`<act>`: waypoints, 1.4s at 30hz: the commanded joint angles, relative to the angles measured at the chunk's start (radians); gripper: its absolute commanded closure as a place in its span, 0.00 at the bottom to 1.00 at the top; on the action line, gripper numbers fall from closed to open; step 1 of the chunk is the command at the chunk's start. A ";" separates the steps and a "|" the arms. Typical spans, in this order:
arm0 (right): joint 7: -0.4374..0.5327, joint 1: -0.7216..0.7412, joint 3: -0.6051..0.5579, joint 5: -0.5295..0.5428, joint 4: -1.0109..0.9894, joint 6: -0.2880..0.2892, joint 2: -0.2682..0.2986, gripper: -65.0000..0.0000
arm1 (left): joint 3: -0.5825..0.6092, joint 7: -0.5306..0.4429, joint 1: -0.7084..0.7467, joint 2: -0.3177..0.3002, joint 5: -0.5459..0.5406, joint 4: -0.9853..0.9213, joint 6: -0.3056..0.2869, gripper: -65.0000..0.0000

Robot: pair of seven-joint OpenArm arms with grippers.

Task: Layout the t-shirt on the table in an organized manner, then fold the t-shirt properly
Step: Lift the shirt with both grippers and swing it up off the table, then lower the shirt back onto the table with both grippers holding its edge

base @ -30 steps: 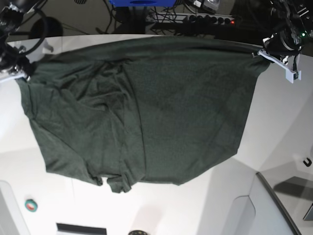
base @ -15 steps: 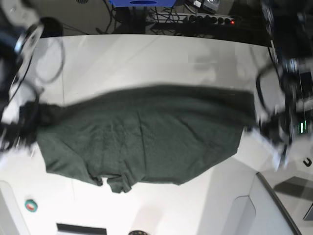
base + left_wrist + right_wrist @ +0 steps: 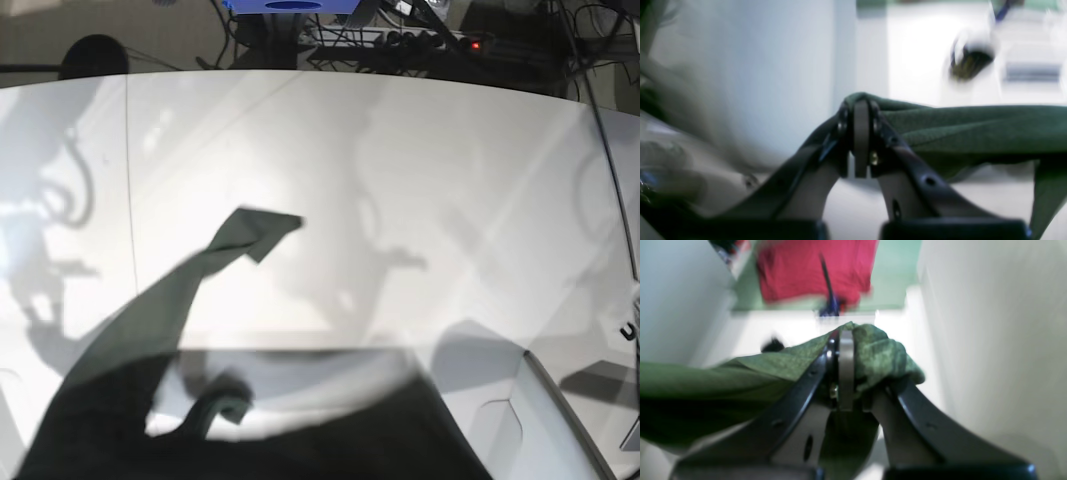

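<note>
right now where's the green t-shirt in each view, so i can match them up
Base: the t-shirt fills the lower left as a dark blurred mass, one sleeve reaching up toward the middle.
Left wrist: it runs from the centre to the right edge, pinched in the shut left gripper.
Right wrist: it spans left to centre, bunched in the shut right gripper.
Shared landmark: the white table, behind the cloth in all three.
</note>
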 commanded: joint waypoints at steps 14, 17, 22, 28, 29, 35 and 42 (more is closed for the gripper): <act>-0.361 -0.666 0.340 0.010 0.707 0.019 -0.024 1.00 | -0.229 0.124 0.462 -0.242 -0.007 0.444 -0.001 1.00; -0.286 -0.893 0.375 0.009 0.705 0.019 -0.131 1.00 | -0.323 0.123 0.751 -0.232 -0.007 0.560 -0.003 1.00; -0.167 -1.138 0.374 0.007 0.639 0.019 -0.289 1.00 | -0.438 0.061 1.168 -0.136 0.001 0.655 -0.003 1.00; -0.128 -1.260 0.382 0.007 0.553 0.019 -0.363 1.00 | -0.533 -0.034 1.421 -0.087 -0.004 0.655 -0.003 1.00; -0.120 -1.273 0.382 0.007 0.555 0.019 -0.366 1.00 | -0.545 -0.043 1.451 -0.087 -0.004 0.655 -0.004 1.00; -0.097 -1.319 0.385 0.004 0.546 0.011 -0.368 1.00 | -0.562 -0.069 1.560 -0.083 -0.003 0.651 -0.004 1.00; -0.047 -1.349 0.386 0.004 0.463 0.009 -0.365 1.00 | -0.567 -0.069 1.622 -0.020 0.002 0.646 -0.004 1.00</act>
